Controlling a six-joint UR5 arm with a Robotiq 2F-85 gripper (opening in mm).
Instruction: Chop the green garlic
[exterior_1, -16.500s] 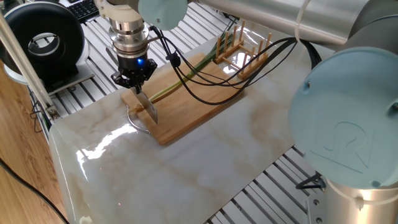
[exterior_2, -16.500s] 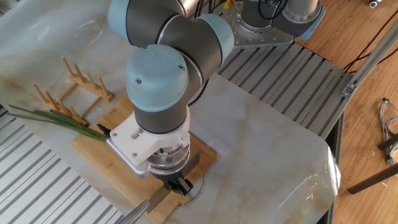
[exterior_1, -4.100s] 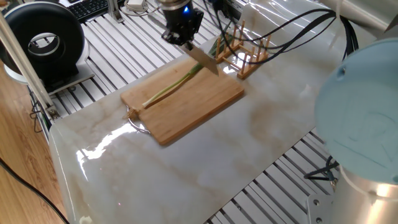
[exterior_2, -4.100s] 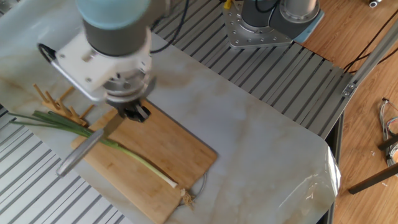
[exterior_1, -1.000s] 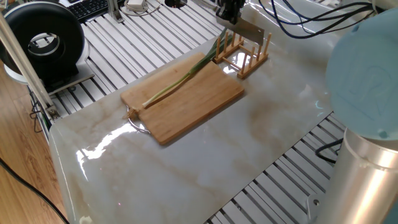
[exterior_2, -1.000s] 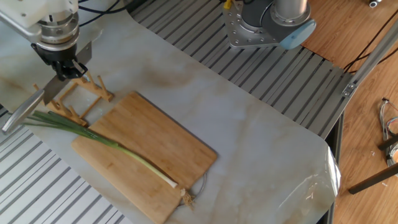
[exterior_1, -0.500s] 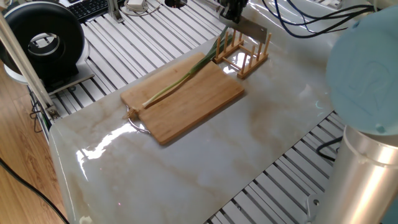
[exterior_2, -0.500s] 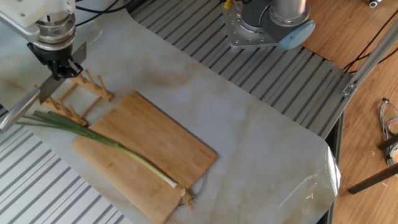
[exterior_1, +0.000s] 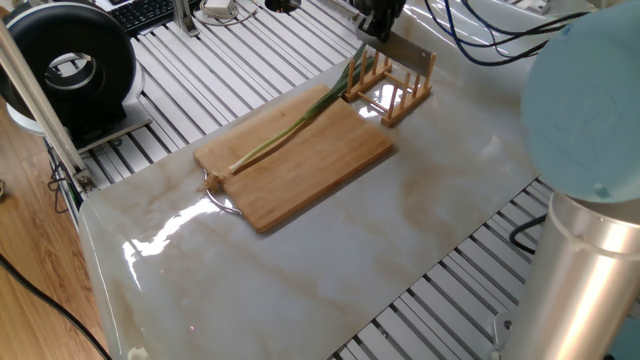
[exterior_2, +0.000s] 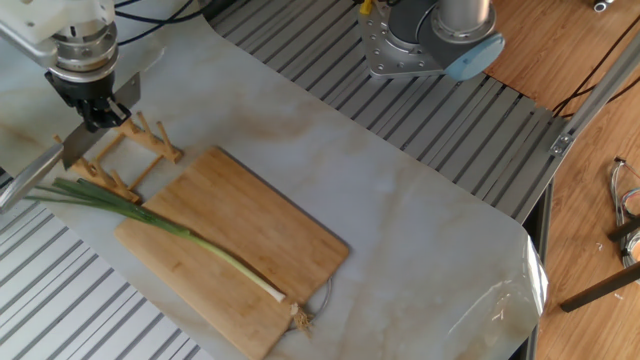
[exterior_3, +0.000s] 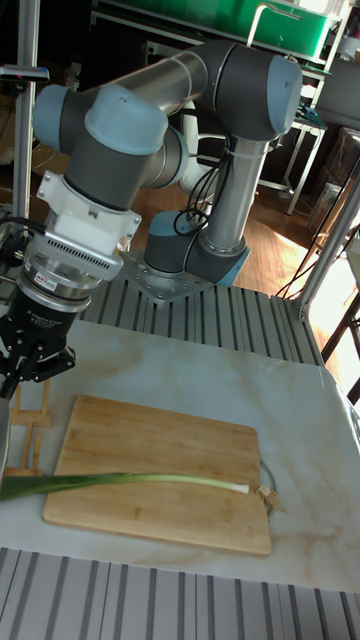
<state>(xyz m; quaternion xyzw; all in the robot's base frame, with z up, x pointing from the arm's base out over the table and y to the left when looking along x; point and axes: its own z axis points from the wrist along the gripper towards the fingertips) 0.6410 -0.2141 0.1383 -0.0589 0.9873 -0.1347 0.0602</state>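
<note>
The green garlic (exterior_1: 290, 128) lies along the wooden board (exterior_1: 310, 175) with its root tip cut off, its pale end near the board's metal ring and its green leaves (exterior_2: 70, 193) reaching past the far edge beside the wooden rack (exterior_1: 392, 88). My gripper (exterior_1: 378, 25) hangs over the rack, shut on the blade of a knife (exterior_1: 405, 50). The blade (exterior_2: 42, 168) slants down and away from the gripper, above the rack's pegs and close to the leaf tips. In the tall fixed view the gripper (exterior_3: 30, 372) is at the board's (exterior_3: 160, 440) left end, above the garlic (exterior_3: 140, 481).
A black round device (exterior_1: 75, 65) stands at the table's left corner, with a keyboard (exterior_1: 140, 15) behind it. The arm's base (exterior_2: 425, 40) is bolted to the slatted frame beyond the marble sheet. Black cables (exterior_1: 480, 35) trail from the wrist.
The gripper has carried the knife from the board's ring end, past the garlic's leaves, to above the rack. In the last second it barely shifted. The garlic has not moved.
</note>
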